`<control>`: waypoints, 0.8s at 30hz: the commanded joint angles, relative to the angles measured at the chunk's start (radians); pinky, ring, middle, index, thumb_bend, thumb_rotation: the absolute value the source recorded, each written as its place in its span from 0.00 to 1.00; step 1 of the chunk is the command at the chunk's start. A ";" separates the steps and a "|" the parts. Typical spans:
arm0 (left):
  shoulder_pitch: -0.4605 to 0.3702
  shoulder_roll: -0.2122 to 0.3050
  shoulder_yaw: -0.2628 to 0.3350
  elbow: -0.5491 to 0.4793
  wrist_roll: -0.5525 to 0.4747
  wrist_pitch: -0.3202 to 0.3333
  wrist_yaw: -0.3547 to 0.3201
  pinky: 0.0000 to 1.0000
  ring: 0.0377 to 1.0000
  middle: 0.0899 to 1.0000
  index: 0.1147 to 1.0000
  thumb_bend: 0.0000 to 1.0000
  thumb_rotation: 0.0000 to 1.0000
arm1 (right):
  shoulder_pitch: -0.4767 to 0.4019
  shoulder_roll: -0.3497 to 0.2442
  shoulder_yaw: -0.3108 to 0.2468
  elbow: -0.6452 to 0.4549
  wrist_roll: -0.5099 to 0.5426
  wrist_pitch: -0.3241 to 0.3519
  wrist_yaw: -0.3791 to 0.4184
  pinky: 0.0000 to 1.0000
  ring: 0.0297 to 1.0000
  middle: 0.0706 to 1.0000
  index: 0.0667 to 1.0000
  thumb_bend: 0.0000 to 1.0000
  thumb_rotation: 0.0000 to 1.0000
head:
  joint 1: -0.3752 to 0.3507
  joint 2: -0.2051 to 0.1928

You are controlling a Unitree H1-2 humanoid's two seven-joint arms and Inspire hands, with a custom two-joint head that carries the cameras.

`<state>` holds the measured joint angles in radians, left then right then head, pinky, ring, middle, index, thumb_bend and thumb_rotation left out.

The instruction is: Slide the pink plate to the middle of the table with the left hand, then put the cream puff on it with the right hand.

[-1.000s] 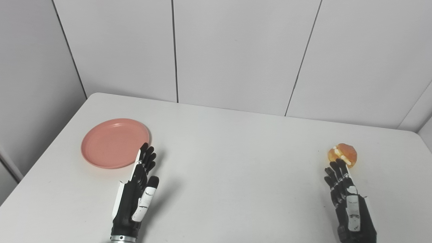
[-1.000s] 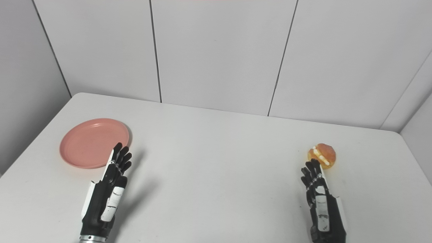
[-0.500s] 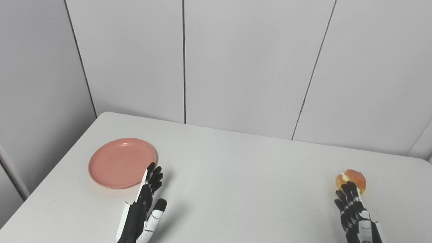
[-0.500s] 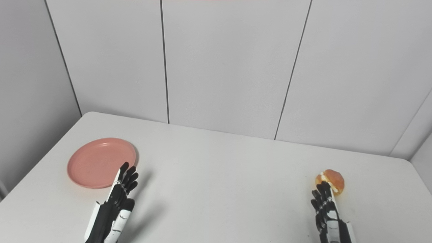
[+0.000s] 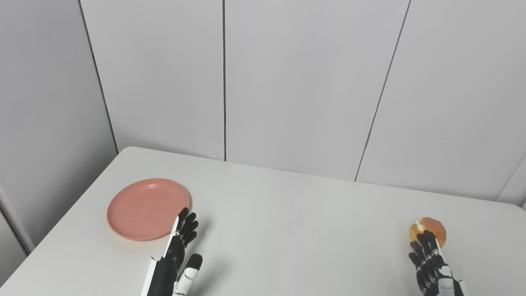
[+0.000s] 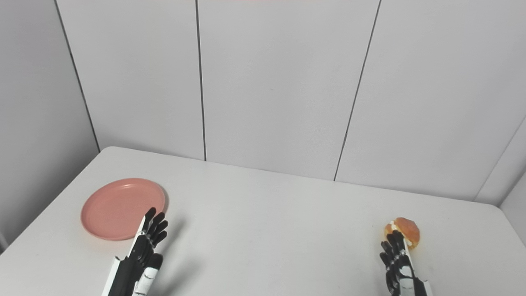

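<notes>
Pink plate round, shallow, bare; golden cream puff cream-filled; left hand, right hand spread, holding nothing.

Smooth matt white table. Pink plate, plastic-looking, faint sheen on the rim. Cream puff glossy, glazed orange. Left robot hand and right robot hand: hard black and white plastic. Matt grey wall panels.
</notes>
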<state>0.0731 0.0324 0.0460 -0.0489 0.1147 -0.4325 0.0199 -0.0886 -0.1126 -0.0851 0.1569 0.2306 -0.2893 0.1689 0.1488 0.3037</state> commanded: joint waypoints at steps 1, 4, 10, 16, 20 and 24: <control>-0.042 -0.063 -0.040 0.258 0.013 -0.031 0.030 0.92 0.93 0.96 0.96 0.65 0.85 | 0.068 0.007 -0.002 0.152 0.018 -0.078 0.036 1.00 0.99 0.99 0.99 0.81 1.00 | 0.001 0.001; -0.044 -0.062 -0.039 0.260 0.014 -0.032 0.031 0.92 0.93 0.96 0.96 0.64 0.85 | 0.066 0.007 -0.002 0.156 0.018 -0.082 0.039 1.00 0.99 0.99 0.99 0.81 1.00 | 0.005 0.003; -0.035 -0.073 -0.038 0.242 -0.028 -0.015 0.014 0.91 0.91 0.94 0.95 0.66 0.83 | 0.073 0.007 -0.001 0.142 0.015 -0.068 0.042 1.00 0.98 1.00 1.00 0.81 1.00 | 0.008 0.010; -0.013 -0.089 -0.031 0.139 -0.133 0.093 -0.014 0.94 0.91 0.93 0.91 0.75 0.84 | 0.110 0.001 0.000 0.089 0.013 -0.056 0.050 0.99 0.97 0.99 0.99 0.81 1.00 | 0.023 0.034; -0.014 -0.083 -0.021 0.042 -0.195 0.149 -0.020 0.94 0.90 0.90 0.86 0.81 0.81 | 0.148 0.003 0.014 0.030 -0.009 -0.041 0.042 0.96 0.94 0.97 0.96 0.80 1.00 | 0.026 0.053; -0.053 -0.060 -0.011 -0.041 -0.193 0.179 -0.011 0.92 0.88 0.89 0.85 0.85 0.82 | 0.174 0.016 0.024 -0.013 -0.027 0.016 0.021 0.93 0.92 0.96 0.95 0.77 1.00 | 0.021 0.054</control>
<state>0.0556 0.0038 0.0594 -0.0934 -0.0724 -0.2664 0.0113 -0.0118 -0.1189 -0.0714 0.0846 0.2085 -0.3088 0.1989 0.1718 0.3574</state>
